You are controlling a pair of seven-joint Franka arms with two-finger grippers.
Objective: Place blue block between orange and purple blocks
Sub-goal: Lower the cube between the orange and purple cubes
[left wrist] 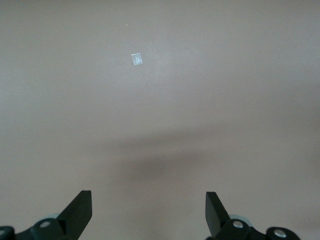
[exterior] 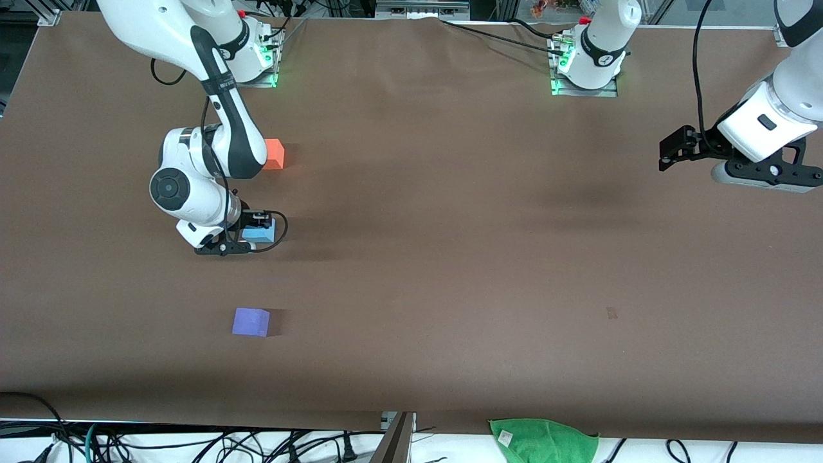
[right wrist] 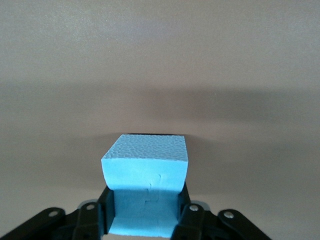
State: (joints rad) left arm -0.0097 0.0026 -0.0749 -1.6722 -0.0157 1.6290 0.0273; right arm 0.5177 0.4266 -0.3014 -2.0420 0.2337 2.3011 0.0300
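The right hand (exterior: 256, 236) is clamped on the blue block (exterior: 262, 231), its two fingers (right wrist: 189, 216) pressing the cube's opposite sides. In the right wrist view the blue block (right wrist: 145, 187) fills the gap between the fingers, with its pebbled top face showing and the brown bench (right wrist: 160, 75) stretching out past it. Whether the cube rests on the bench or hangs just above it cannot be told from these views.

In the front view the blue block sits between the other two cubes. The orange block (exterior: 274, 154) lies at about 12 o'clock from it, farther from the front camera and partly hidden by the right arm's forearm. The purple block (exterior: 251, 322) lies at about 6 o'clock from it, nearer the front camera. All three are toward the right arm's end of the bench (exterior: 450, 257), each well apart from the next.

The left hand (exterior: 669, 154) waits in the air over the left arm's end of the bench, at roughly 3 o'clock from the blocks, fingers (left wrist: 77, 212) spread wide and holding nothing. Its wrist view shows bare bench and a small pale scrap of tape (left wrist: 136, 59).

A green cloth (exterior: 543, 440) lies at the bench edge nearest the front camera.
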